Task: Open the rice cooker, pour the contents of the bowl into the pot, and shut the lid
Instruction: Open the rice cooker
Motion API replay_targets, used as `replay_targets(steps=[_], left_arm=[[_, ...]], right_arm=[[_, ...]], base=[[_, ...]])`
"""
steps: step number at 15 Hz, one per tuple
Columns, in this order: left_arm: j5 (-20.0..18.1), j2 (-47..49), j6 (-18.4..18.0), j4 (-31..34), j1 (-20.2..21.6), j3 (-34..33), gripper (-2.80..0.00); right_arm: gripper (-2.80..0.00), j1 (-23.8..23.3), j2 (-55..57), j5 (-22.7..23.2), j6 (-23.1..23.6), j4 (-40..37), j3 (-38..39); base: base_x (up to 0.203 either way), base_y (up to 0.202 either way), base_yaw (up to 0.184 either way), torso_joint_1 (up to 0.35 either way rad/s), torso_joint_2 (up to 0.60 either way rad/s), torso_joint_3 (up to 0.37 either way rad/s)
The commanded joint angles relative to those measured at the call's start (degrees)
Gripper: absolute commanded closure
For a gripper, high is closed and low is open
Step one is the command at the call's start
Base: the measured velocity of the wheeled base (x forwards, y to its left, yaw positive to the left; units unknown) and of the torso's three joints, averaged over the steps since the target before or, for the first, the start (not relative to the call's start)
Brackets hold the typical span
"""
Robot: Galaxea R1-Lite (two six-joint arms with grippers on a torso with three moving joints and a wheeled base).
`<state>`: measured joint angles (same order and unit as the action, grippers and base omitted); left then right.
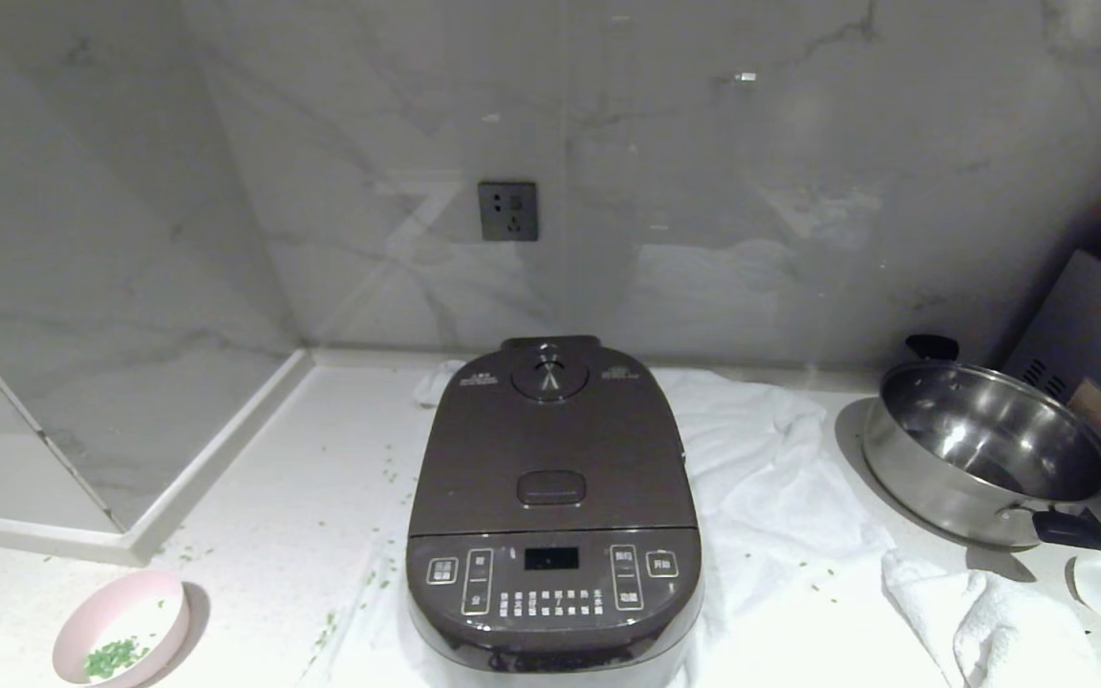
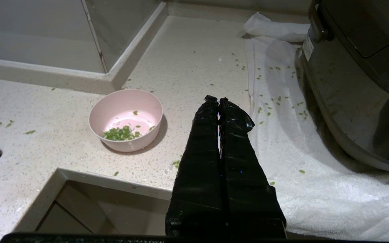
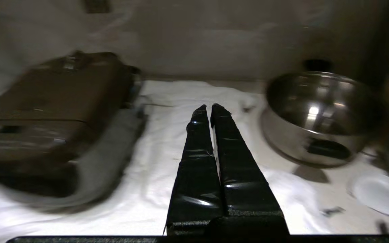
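**kitchenbot_fan:** what's your setup looking like right now?

**me (driving it remotely):** The rice cooker (image 1: pixel 553 506) sits in the middle of the table (image 1: pixel 321 459) on a white towel (image 1: pixel 761 478), control panel toward the front edge. The lid (image 1: pixel 550 440) is down flat, so I can't see the pot at all. The bowl (image 1: pixel 120 642) is off at the front-left part of the table, well apart from the cooker, standing upright on bare stone. The contents (image 1: pixel 114 657) are a little heap of green bits piled on 1 side of its floor. Plenty of loose green flakes (image 2: pixel 279 101) are scattered over the table and the towel too.

**kitchenbot_fan:** and the claws?

**me:** Neither arm shows from the head camera. The left claw (image 2: pixel 218 99) is pressed fully closed with nothing in it, hanging above the front edge between the bowl and the cooker, touching neither. The right claw (image 3: pixel 210 107) is closed and empty as well, over the towel between the cooker and the steel pan (image 1: pixel 985 454), which stands toward the right edge. That wrist view is smeared, so detail there is rough. There's also a crumpled towel (image 1: pixel 981 612) in front of the pan near the front-right corner.
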<state>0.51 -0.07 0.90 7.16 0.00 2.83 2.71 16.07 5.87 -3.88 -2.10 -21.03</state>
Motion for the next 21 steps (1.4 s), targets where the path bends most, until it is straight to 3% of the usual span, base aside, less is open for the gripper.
replay_targets(steps=[1, 3, 5, 8, 10, 12, 14, 16, 21], left_arm=[[0.0, -0.1, 0.1, 0.1, 0.0, 0.0, 0.0], [0.0, -0.1, 0.2, 0.1, 0.0, 0.0, 0.0], [0.0, -0.1, 0.1, 0.1, 0.0, 0.0, 0.0], [0.0, -0.1, 0.1, 0.1, 0.0, 0.0, 0.0], [0.0, -0.1, 0.1, 0.1, 0.0, 0.0, 0.0], [0.0, -0.1, 0.1, 0.1, 0.0, 0.0, 0.0], [0.0, -0.1, 0.2, 0.1, 0.0, 0.0, 0.0], [0.0, -0.1, 0.2, 0.1, 0.0, 0.0, 0.0], [0.0, -0.1, 0.2, 0.1, 0.0, 0.0, 0.0]], right_arm=[[0.0, 1.8, 21.1, 6.0, -2.4, 0.3, -9.6], [0.0, 3.9, 34.6, 9.8, -4.3, 0.8, -17.9], [0.0, 9.0, 46.9, 10.0, -6.0, 0.5, -26.5], [0.0, 26.5, 58.7, 1.4, -9.3, -0.1, -35.8], [0.0, 35.4, 66.5, -3.4, -10.9, -0.3, -40.6], [0.0, 40.9, 72.5, -5.1, -13.8, -0.4, -44.3], [0.0, 44.6, 77.3, -4.5, -19.0, -0.4, -46.8], [0.0, 45.5, 80.3, -0.6, -22.5, -0.3, -47.8], [0.0, 45.5, 84.9, 5.9, -25.4, -0.1, -49.2]], base=[[0.0, 0.0, 0.0, 0.0, 0.0, 0.0], [0.0, 0.0, 0.0, 0.0, 0.0, 0.0], [0.0, 0.0, 0.0, 0.0, 0.0, 0.0], [0.0, 0.0, 0.0, 0.0, 0.0, 0.0], [0.0, 0.0, 0.0, 0.0, 0.0, 0.0], [0.0, 0.0, 0.0, 0.0, 0.0, 0.0], [0.0, 0.0, 0.0, 0.0, 0.0, 0.0], [0.0, 0.0, 0.0, 0.0, 0.0, 0.0], [0.0, 0.0, 0.0, 0.0, 0.0, 0.0]])
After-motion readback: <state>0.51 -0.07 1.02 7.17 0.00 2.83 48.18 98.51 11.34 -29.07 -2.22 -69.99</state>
